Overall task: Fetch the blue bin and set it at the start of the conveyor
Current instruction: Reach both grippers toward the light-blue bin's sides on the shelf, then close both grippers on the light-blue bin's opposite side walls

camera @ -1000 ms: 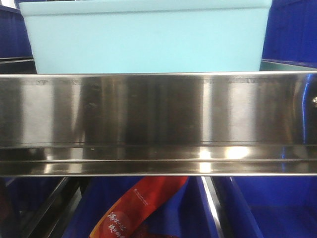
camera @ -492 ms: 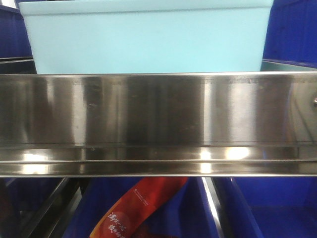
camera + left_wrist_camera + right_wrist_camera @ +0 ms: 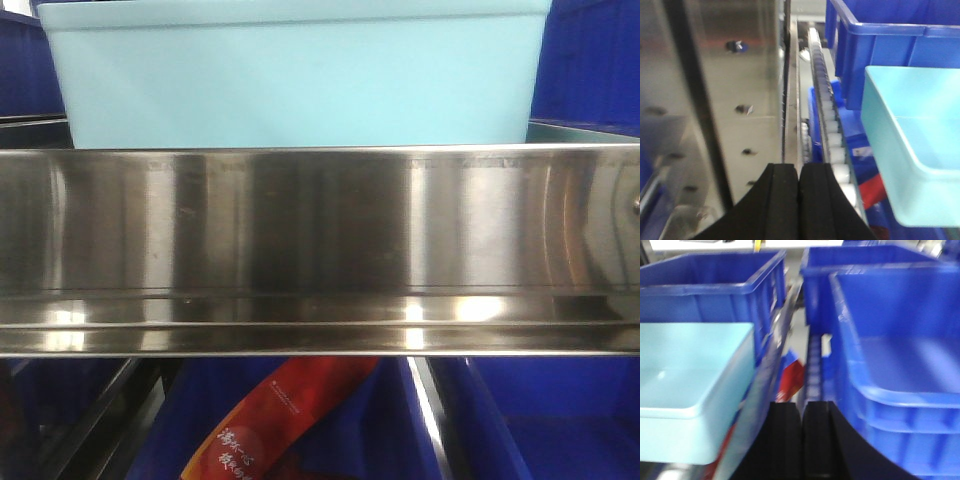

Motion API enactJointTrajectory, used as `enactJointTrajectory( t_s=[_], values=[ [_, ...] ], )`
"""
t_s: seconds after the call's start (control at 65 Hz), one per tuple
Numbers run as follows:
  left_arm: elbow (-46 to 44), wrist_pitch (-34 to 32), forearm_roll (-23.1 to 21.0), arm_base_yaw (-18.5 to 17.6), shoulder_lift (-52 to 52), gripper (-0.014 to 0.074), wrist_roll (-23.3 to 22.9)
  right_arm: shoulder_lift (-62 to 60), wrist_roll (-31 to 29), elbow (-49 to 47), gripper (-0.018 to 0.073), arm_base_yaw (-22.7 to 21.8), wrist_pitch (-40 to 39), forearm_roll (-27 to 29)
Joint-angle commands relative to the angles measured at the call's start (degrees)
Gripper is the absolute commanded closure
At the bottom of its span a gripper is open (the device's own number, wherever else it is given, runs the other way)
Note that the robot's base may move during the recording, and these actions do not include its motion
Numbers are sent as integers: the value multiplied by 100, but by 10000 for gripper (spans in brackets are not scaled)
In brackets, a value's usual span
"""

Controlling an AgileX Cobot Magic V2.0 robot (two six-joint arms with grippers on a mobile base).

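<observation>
The blue bin (image 3: 295, 75), a pale turquoise tub, stands on a shelf behind a shiny steel rail (image 3: 320, 240). It also shows empty in the left wrist view (image 3: 912, 145) at the right and in the right wrist view (image 3: 690, 385) at the left. My left gripper (image 3: 799, 172) is shut and empty, left of the bin beside a roller track (image 3: 832, 130). My right gripper (image 3: 802, 410) is shut and empty, right of the bin, between it and a dark blue crate (image 3: 900, 360). The conveyor start is out of view.
Dark blue crates stand behind and beside the bin (image 3: 880, 45) (image 3: 710, 295). A red packet (image 3: 280, 415) lies in a blue crate on the shelf below. A perforated steel upright (image 3: 725, 100) stands left of the left gripper.
The bin and rail stay put in the front view; only reflections on the steel rail have shifted.
</observation>
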Motion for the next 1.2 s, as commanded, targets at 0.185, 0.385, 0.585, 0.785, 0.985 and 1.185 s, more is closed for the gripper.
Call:
enactJointTrajectory(
  t_s=[0.185, 0.385, 0.585, 0.785, 0.985, 1.185],
  values=[
    [-997, 410, -625, -1176, 863, 707, 789, 1180, -318, -1165, 717, 584, 360, 351],
    [-1596, 549, 119, -2258, 1742, 707, -318, 2130, 151, -1829, 704, 1359, 607, 340],
    [-2507, 1229, 1937, -2675, 2798, 707, -2658, 3158, 1661, -2497, 700, 1837, 942, -1008],
    [-3779, 2293, 2054, -2663, 3902, 707, -2916, 4252, 3098, -3470, 700, 2440, 1670, -2713],
    [-4913, 2851, 2043, -2663, 4824, 707, -2916, 5432, 3110, -4698, 700, 2449, 2498, -2555],
    [-5198, 2919, 1791, -2326, 5152, 568, -2906, 6039, 3098, -5489, 612, 2449, 2863, -2406]
  ],
)
